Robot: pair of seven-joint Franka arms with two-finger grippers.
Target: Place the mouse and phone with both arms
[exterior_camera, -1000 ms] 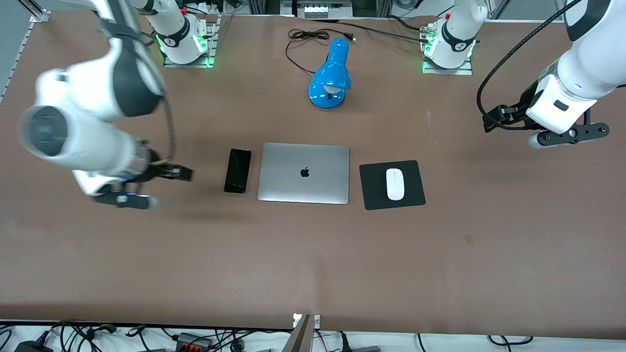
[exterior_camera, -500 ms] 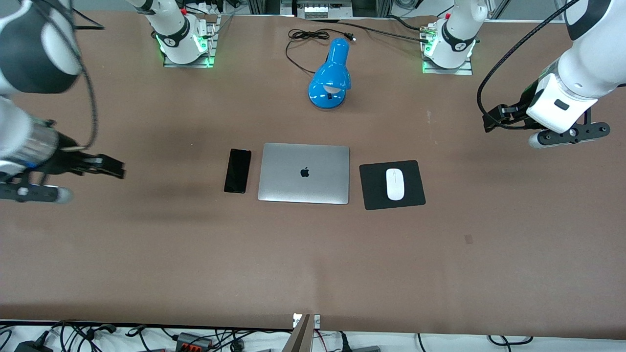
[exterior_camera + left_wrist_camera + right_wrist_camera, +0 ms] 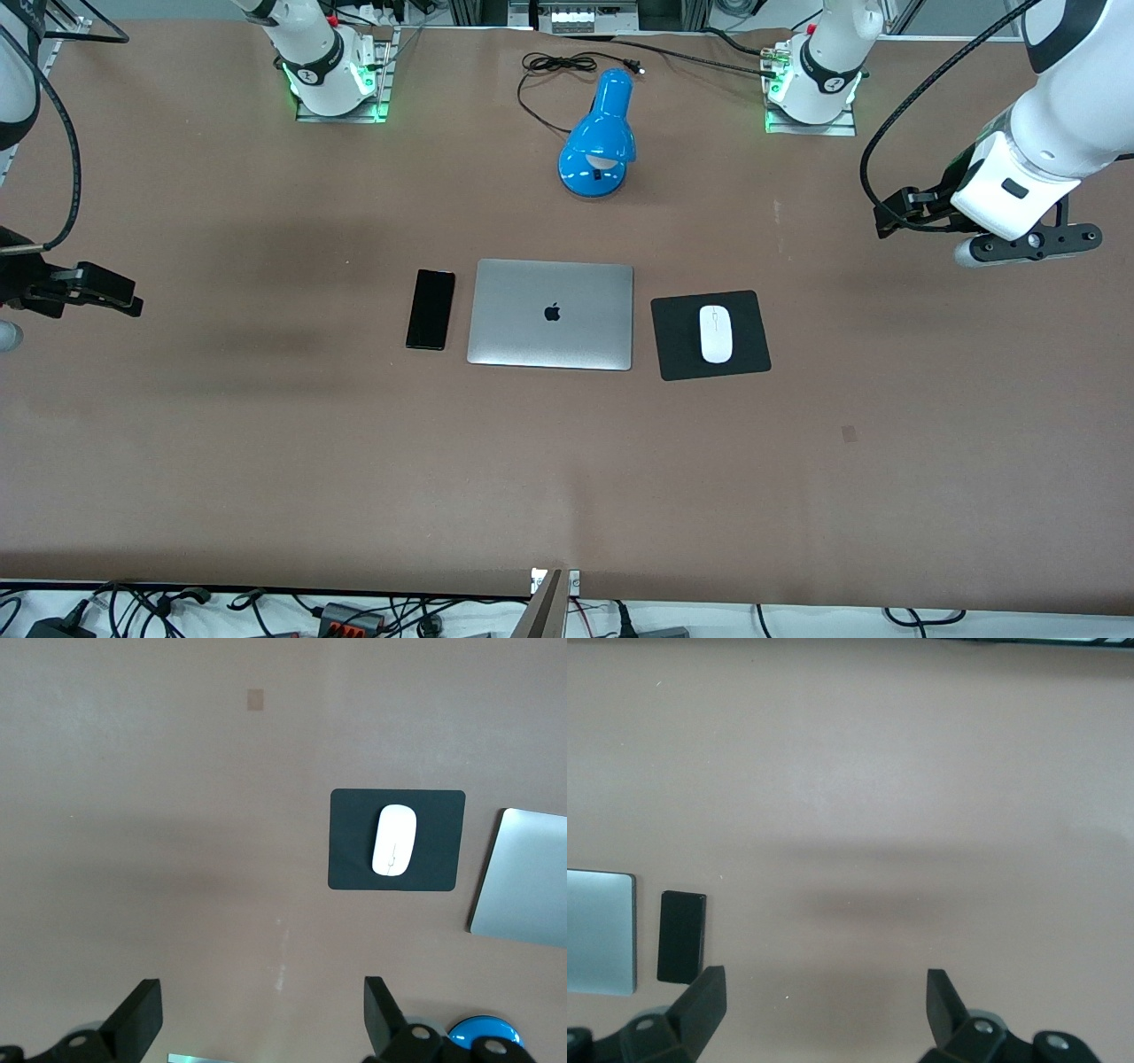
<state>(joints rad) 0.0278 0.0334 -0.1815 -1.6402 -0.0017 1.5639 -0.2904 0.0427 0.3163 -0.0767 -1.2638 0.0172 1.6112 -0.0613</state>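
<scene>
The white mouse (image 3: pixel 716 334) lies on a square black mouse pad (image 3: pixel 682 356) beside the closed silver laptop (image 3: pixel 551 314), toward the left arm's end. The black phone (image 3: pixel 431 309) lies flat beside the laptop, toward the right arm's end. My left gripper (image 3: pixel 1028 241) hangs open and empty above bare table near the left arm's end. Its wrist view (image 3: pixel 261 1014) shows the mouse (image 3: pixel 394 841) well away from it. My right gripper (image 3: pixel 5 335) is at the table's edge, mostly out of frame. It is open and empty; its wrist view (image 3: pixel 824 997) shows the phone (image 3: pixel 681 935) and part of the laptop on the table.
A blue desk lamp (image 3: pixel 599 137) with a black cord lies on the table between the two arm bases, farther from the front camera than the laptop. Bare brown table surrounds the laptop, phone and pad. Cables run along the table's edges.
My right arm has swung away from the phone toward its own end of the table, now mostly out of the front view. The left arm has barely moved. Phone and mouse have not moved.
</scene>
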